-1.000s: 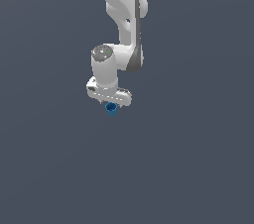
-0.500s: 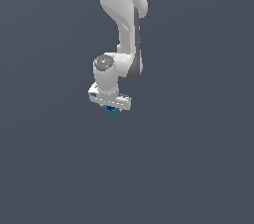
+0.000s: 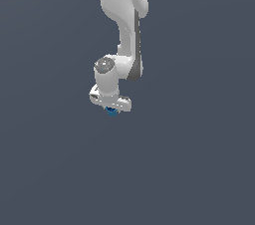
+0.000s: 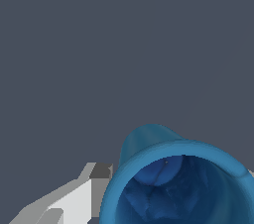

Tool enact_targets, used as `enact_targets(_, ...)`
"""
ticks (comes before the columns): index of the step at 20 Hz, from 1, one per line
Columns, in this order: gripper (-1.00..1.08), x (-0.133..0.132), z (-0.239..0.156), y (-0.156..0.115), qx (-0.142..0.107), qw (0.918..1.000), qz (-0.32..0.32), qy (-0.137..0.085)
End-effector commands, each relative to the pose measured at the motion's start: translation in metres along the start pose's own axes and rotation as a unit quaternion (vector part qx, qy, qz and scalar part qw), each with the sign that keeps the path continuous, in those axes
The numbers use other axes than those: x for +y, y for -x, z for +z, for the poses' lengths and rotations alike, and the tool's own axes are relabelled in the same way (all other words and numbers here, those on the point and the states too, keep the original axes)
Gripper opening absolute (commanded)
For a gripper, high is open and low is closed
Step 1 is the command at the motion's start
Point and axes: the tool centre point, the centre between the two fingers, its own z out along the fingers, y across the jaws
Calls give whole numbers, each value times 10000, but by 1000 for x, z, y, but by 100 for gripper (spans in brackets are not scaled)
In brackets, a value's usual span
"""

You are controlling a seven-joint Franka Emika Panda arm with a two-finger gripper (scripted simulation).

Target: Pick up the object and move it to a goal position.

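End effector (image 3: pixel 112 110) clamped on blue object (image 3: pixel 112 112), hollow inside; plain grey backdrop around.

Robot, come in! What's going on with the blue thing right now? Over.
Gripper shut on blue object. Object hollow, open-ended. Nothing in the way.

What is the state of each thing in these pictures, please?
Blue piece: hollow with an open mouth in the wrist view, sits between the fingers, just under the white hand.
Gripper: points downward, fingers shut on the blue piece; one finger shows beside it.
Arm: reaches down from above.
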Motion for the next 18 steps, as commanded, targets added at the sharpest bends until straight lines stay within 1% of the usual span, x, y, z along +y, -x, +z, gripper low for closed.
enact_targets(1, -100, 0, 1, 0, -3, 10000, 1, 1)
enact_targets(10, -100, 1, -5, 2, -3, 10000, 1, 1)
enact_targets(18, -100, 8, -38, 10, -2, 10000, 2, -4)
